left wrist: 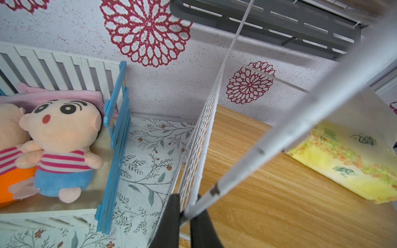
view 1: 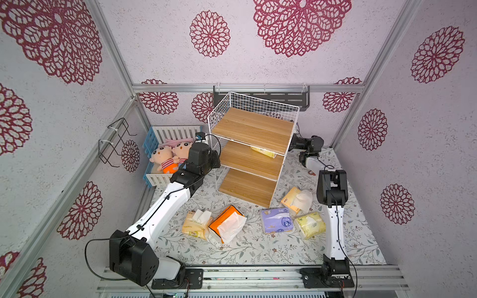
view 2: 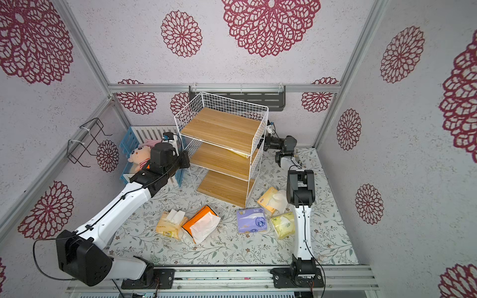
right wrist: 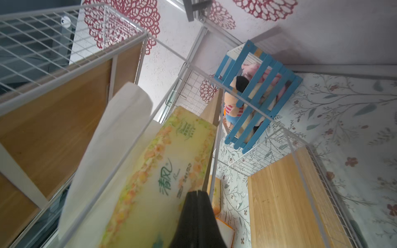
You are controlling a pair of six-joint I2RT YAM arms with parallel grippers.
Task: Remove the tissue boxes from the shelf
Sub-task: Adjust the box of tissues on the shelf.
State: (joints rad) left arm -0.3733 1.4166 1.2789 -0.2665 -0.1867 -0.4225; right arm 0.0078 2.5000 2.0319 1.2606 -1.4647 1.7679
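Nearly done here: the tall white wire-grid shelf with 3 light wooden boards (view 1: 253, 126) has just 1 light yellow-green tissue pack (right wrist: 167, 163) left, on the middle board toward 3 o'clock. The other 5 soft tissue packs (view 1: 227, 222) lie on the floral tablecloth (view 1: 258, 250) around its 6 o'clock. Your left gripper (left wrist: 187, 196) is clamped on a frame wire at 9 o'clock. Your right gripper (right wrist: 196, 193) is fully closed and empty, with its tip at the pack. Next, I'd guess, you open up and pinch it, or push it out the front.
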